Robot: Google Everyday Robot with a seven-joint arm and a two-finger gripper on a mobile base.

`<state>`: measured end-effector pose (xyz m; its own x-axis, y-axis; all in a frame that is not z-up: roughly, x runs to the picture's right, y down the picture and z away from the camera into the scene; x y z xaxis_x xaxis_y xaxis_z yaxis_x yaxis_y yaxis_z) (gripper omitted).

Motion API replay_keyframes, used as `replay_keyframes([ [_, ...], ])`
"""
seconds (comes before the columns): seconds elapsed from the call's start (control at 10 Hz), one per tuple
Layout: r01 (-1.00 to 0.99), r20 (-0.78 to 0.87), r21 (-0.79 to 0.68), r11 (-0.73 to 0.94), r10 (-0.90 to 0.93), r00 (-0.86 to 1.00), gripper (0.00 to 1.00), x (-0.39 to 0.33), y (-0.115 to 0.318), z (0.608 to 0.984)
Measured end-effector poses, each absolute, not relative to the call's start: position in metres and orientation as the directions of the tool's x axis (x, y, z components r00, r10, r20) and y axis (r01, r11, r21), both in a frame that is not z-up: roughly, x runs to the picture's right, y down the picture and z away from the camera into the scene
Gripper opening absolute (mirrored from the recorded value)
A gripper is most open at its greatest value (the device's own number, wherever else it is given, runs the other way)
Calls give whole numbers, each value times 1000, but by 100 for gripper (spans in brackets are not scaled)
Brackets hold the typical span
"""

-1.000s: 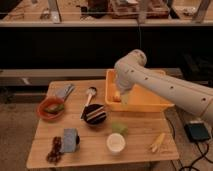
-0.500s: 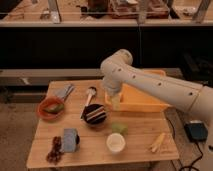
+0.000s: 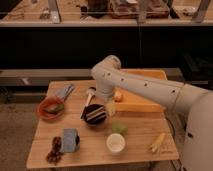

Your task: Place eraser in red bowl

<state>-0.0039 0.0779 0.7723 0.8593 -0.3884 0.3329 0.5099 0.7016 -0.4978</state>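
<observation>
On the wooden worktop, across the dark bowl, lies the eraser, a layered block of dark and pale stripes whose long axis runs roughly across the picture. The tool hangs just beside its picture-right end; whether it is wide or narrow cannot be told. The red bowl, round and thick-rimmed, sits well apart on the eraser's far side, so the carry probably heads away from the arm.

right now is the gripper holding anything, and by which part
Nothing. The gripper hovers over the dark bowl, right beside the striped eraser there, but has no grasp on it.
</observation>
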Motion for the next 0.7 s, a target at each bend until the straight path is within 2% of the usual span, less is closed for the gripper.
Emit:
replay_keyframes([
  [0.7, 504, 266, -557, 660, -434, 861, 80, -24, 107, 810],
])
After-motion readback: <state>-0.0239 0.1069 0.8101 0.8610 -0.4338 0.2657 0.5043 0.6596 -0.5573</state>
